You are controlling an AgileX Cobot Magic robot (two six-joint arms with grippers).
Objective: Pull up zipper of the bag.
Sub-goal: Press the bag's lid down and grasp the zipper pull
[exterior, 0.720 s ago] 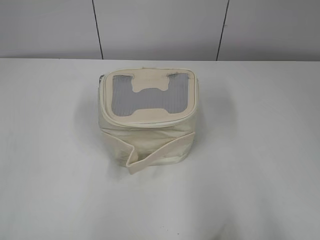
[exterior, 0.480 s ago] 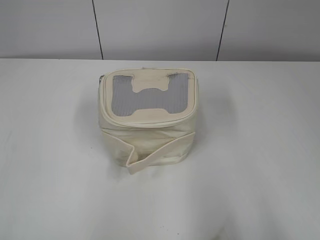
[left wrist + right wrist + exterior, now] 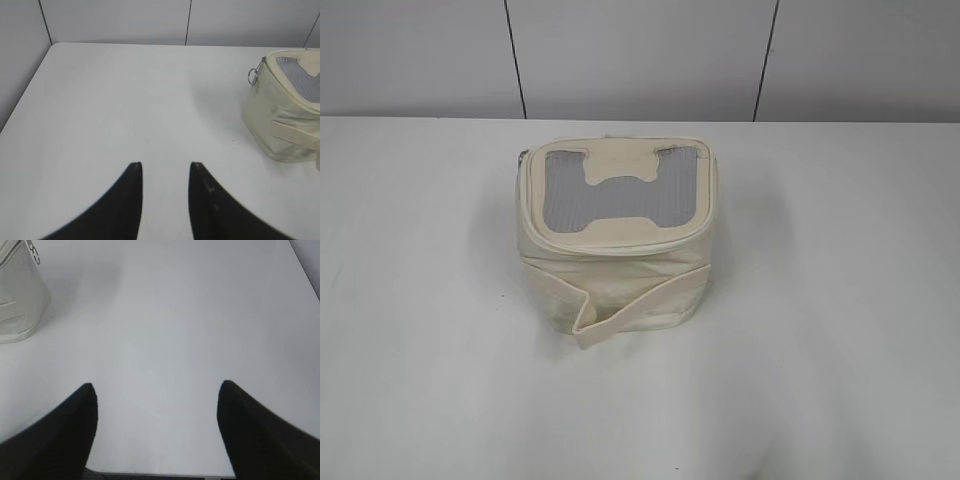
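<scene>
Left gripper [image 3: 165, 172]: jaws slightly apart, empty, over bare table [image 3: 125, 100] | right gripper [image 3: 157, 395]: jaws wide apart, empty | bag [image 3: 615, 235]: upright mid-table, lid down, contents hidden | zipper [image 3: 260, 64] pull with ring [image 3: 252, 76]: bag's far-left corner.

One bag [image 3: 616, 240], one zipper [image 3: 259, 67], one table [image 3: 840, 350], and two claws: left [image 3: 165, 165], right [image 3: 157, 385].

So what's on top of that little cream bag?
The bag has a grey H-shaped mesh panel on its lid, with cream fabric around it. The mesh is too dense to show anything inside.
</scene>
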